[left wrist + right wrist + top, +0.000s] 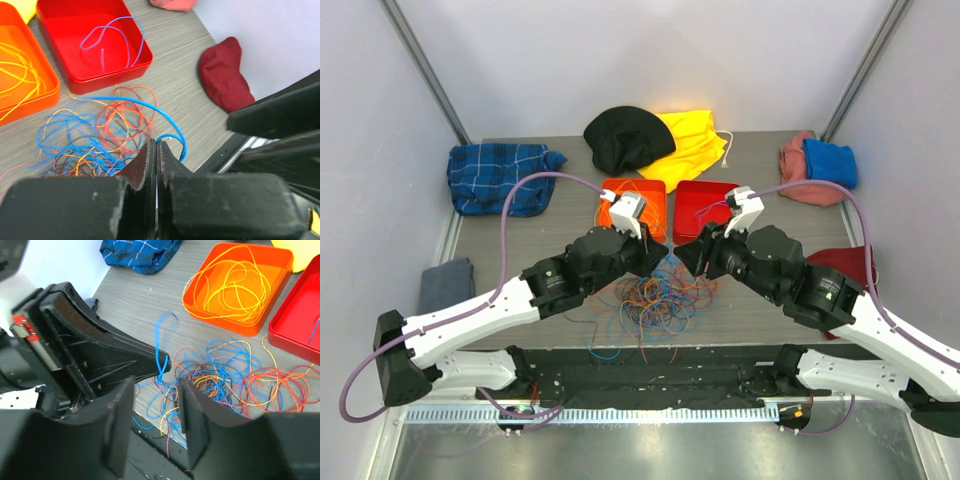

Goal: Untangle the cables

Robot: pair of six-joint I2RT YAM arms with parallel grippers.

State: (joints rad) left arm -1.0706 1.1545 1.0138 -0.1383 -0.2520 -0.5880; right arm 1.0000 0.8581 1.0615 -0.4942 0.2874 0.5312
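Our left gripper [156, 150] is clamped on a blue cable [125, 99], high over the tangle [95, 140] on the table [190, 65]. Our right gripper [156, 412] hangs beside it, jaws parted. Beyond, an orange tray [235, 325] holds yellow cables [225, 280], and a red tray [115, 74] holds a purple cable [107, 37].

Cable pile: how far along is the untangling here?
Done: yellow cables lie in the orange tray, one purple cable in the red tray. In hand: left gripper shut on a blue cable, right gripper open beside it. Left: the mixed tangle on the table.
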